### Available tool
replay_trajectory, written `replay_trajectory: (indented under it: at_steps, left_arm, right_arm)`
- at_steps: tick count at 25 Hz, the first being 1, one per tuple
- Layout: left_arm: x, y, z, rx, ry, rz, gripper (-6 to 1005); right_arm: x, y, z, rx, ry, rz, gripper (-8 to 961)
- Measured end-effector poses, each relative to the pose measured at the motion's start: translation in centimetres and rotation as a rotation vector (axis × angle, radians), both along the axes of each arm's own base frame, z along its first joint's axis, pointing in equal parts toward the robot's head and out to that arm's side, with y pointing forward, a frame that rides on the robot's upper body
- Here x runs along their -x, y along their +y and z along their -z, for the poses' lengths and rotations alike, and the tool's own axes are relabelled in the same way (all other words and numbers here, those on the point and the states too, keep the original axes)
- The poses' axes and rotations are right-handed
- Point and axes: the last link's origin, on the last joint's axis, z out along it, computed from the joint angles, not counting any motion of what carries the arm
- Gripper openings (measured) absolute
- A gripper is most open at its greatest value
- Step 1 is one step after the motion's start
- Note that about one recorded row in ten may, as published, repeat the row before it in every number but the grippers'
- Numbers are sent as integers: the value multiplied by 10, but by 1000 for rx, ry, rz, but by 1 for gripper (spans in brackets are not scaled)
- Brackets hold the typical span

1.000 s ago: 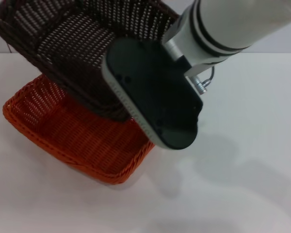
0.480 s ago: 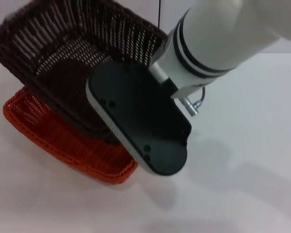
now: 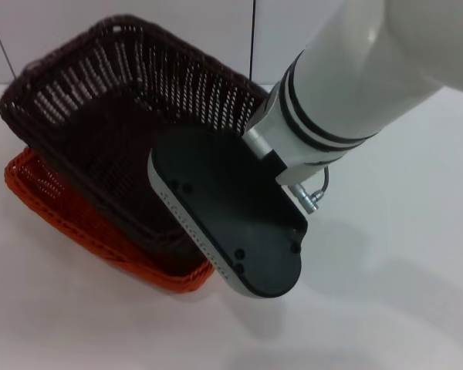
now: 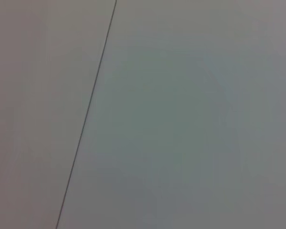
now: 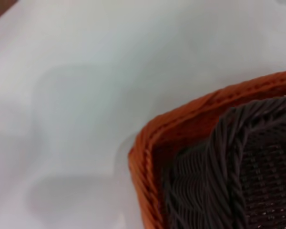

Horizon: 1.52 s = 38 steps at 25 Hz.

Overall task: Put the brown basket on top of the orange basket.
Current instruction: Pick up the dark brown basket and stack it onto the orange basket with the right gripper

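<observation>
Dark brown woven wicker basket (image 3: 100,139), tilted left of frame over the bright orange woven basket (image 3: 54,208), could settle crooked; right gripper (image 3: 197,196) state hidden.

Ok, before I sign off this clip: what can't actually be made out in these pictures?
- Right gripper fingers: head view, hidden under the arm's own black wrist housing; absent from the right wrist view.
- Whether the brown basket sits fully inside the orange basket: their right end is partly covered by that housing; the right wrist view shows one corner only.
- Left gripper: in no view; left wrist view shows only blank wall.
</observation>
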Motion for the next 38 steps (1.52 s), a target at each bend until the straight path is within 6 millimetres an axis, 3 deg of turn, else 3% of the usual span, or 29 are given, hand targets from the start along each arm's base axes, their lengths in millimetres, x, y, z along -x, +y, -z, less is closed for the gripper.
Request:
replay_trajectory:
  at_steps: [16,38]
  left_arm:
    - [0,-1,2,10,3,1,809]
    - [-1,2,0,6,5,4,809]
  right_arm:
    - [-13,9,12,27,-18,13,154]
    - [-9,15,18,29,11,-14,155]
